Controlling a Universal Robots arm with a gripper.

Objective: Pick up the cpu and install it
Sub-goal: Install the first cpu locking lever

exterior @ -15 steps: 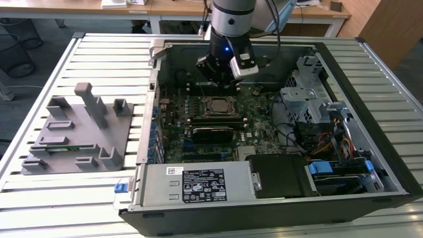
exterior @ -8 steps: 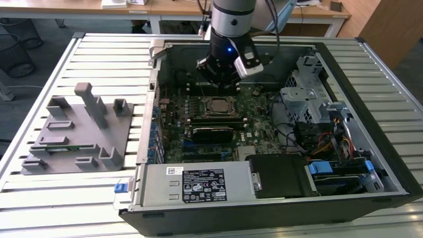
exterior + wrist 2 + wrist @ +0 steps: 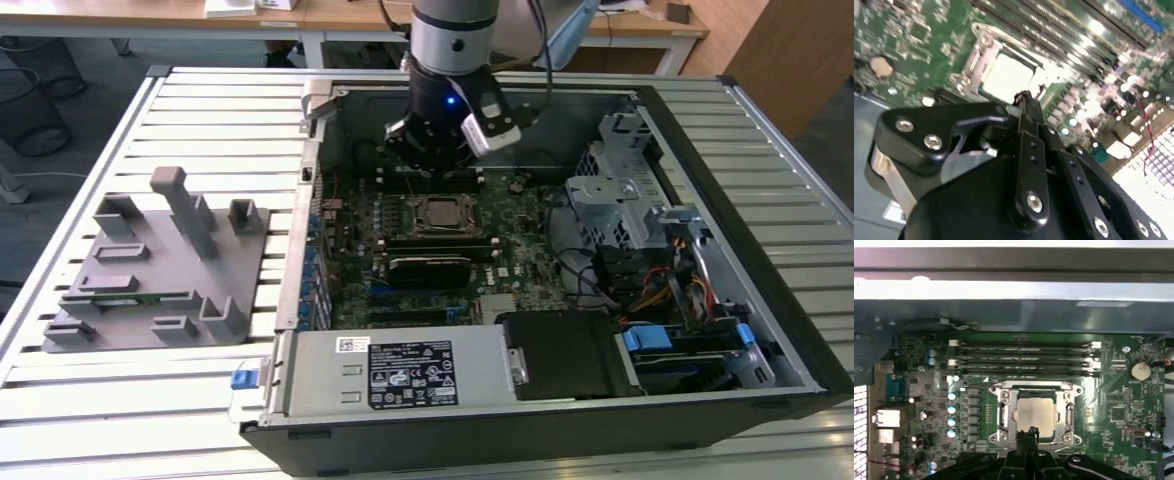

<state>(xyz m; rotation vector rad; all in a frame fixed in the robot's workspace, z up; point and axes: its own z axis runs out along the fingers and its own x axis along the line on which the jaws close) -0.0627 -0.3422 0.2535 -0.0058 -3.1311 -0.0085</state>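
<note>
— While the black gripper (image 3: pixel 430 160) is hanging over the far part of the green motherboard (image 3: pixel 514 215), where is the small square silver-grey cpu (image 3: pixel 443 213) lying?

— It is sitting flat in its socket, inside the shiny metal socket frame (image 3: pixel 1006 412), near the middle of the board in the open black computer case (image 3: pixel 534 440). The gripper is standing just beyond it, on the far side.

— Are the fingers gripping anything?

— From the exterior view I cannot tell. In the first wrist view the dark fingertips (image 3: pixel 1027 432) are pressing together with no gap and nothing between them. They are overlapping one edge of the cpu's bright top; whether they are touching it, I cannot tell.

— What is the second wrist view adding?

— It is showing the closed fingers from behind as one narrow black bar, pointing at the cpu, with the gripper's black linkage and its screws in front.

— And what is the exterior view giving besides?

— A grey moulded parts tray (image 3: pixel 174 270) is lying on the slatted metal table (image 3: pixel 200 110) at the exterior view's left, apart from the case, and a green memory stick (image 3: pixel 134 297) is resting in one of its slots. A silver power supply box (image 3: pixel 387 370) is sitting at the case's near edge.
</note>
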